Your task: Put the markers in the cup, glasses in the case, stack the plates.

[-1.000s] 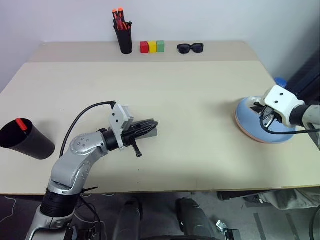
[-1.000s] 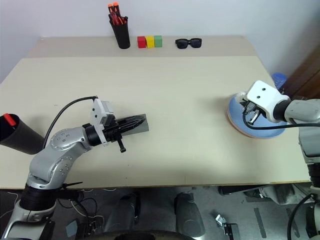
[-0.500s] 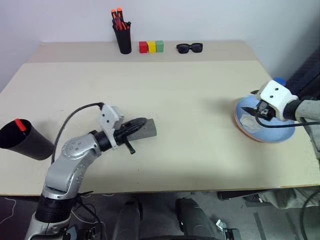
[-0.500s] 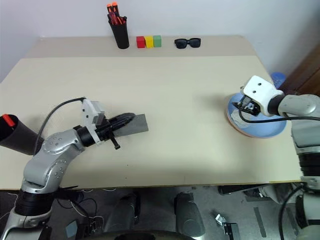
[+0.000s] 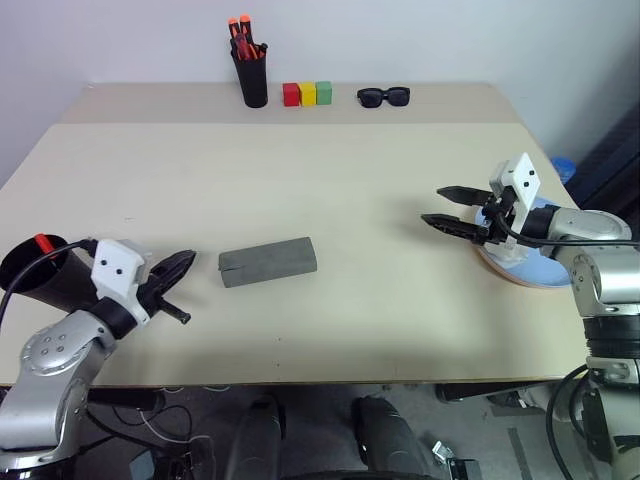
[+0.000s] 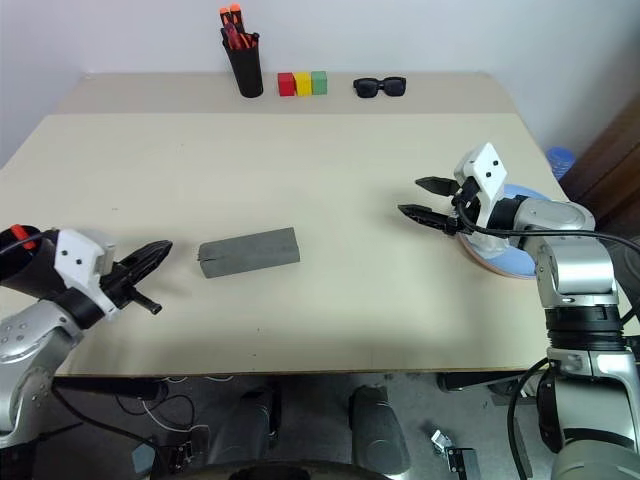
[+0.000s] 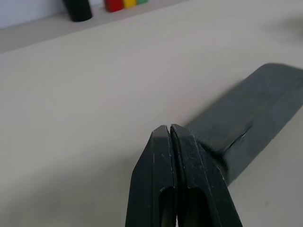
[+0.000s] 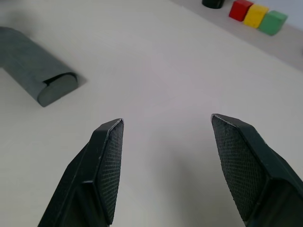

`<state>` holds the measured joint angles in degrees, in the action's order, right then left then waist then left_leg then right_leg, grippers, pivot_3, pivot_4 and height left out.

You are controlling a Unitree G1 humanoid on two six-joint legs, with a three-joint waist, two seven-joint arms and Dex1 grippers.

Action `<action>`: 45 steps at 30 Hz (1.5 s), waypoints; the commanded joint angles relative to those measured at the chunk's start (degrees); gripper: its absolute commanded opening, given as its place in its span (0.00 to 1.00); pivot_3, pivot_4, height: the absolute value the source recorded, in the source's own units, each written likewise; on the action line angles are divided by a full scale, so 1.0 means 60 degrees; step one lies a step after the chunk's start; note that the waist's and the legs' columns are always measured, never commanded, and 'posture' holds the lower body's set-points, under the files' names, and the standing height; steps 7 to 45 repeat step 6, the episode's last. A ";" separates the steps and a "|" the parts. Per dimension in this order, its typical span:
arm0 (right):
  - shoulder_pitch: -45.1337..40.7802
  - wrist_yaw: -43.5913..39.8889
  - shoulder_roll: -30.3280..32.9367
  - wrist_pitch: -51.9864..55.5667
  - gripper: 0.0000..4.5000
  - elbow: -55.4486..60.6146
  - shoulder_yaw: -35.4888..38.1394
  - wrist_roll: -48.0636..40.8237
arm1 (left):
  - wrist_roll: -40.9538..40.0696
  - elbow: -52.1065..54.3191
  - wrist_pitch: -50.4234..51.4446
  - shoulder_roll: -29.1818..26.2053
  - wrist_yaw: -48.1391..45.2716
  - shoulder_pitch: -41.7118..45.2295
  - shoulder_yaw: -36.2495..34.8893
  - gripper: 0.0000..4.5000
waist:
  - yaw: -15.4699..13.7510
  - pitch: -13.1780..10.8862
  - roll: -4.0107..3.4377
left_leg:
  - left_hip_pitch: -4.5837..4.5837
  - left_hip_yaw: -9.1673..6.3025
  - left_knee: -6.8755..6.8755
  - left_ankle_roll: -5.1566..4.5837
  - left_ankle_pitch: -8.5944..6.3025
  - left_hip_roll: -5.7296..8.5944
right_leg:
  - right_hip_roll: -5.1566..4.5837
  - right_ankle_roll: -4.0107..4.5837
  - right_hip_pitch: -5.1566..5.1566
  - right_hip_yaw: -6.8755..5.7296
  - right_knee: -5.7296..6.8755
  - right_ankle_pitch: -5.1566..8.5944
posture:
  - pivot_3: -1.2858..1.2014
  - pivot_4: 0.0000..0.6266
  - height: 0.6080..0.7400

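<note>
The grey case (image 5: 268,262) lies shut on the surface (image 5: 330,180), and the glasses lie beside the coloured blocks. The left claw (image 5: 182,264) is closed and empty, near the black cup (image 5: 38,277) with a red-capped marker (image 5: 44,243). The right claw (image 5: 445,207) is partly open, empty, beside the stacked plates (image 5: 535,272).

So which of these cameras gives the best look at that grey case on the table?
The left eye view: the grey case lies whole and closed on bare table, nothing covering it. The right eye view shows much the same. The left wrist view has one end beyond shut fingers; the right wrist view catches its rounded end.
</note>
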<state>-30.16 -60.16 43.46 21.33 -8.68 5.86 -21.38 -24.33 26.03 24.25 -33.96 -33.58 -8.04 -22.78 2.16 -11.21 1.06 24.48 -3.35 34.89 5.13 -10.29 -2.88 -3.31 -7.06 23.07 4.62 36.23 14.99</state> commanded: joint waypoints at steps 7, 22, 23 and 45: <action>-0.0155 -0.0191 -0.0241 -0.0366 0.66 -0.0407 -0.0148 0.0095 | -0.0037 0.0566 -0.0288 0.0093 0.0261 -0.0350 -0.0455 0.00 | 0.0065 0.0000 0.0000 | -0.0001 0.0002 -0.0009 -0.0001 0.0000 -0.0002 | 0.0002 0.0000 0.0008 0.0000 0.0001 -0.0001 | 0.52 0.24 1.00; -0.0155 -0.0191 -0.0241 -0.0366 0.66 -0.0407 -0.0148 0.0095 | -0.0037 0.0566 -0.0288 0.0093 0.0261 -0.0350 -0.0455 0.00 | 0.0065 0.0000 0.0000 | -0.0001 0.0002 -0.0009 -0.0001 0.0000 -0.0002 | 0.0002 0.0000 0.0008 0.0000 0.0001 -0.0001 | 0.52 0.24 1.00; -0.0155 -0.0191 -0.0241 -0.0366 0.66 -0.0407 -0.0148 0.0095 | -0.0037 0.0566 -0.0288 0.0093 0.0261 -0.0350 -0.0455 0.00 | 0.0065 0.0000 0.0000 | -0.0001 0.0002 -0.0009 -0.0001 0.0000 -0.0002 | 0.0002 0.0000 0.0008 0.0000 0.0001 -0.0001 | 0.52 0.24 1.00; -0.0155 -0.0191 -0.0241 -0.0366 0.66 -0.0407 -0.0148 0.0095 | -0.0037 0.0566 -0.0288 0.0093 0.0261 -0.0350 -0.0455 0.00 | 0.0065 0.0000 0.0000 | -0.0001 0.0002 -0.0009 -0.0001 0.0000 -0.0002 | 0.0002 0.0000 0.0008 0.0000 0.0001 -0.0001 | 0.52 0.24 1.00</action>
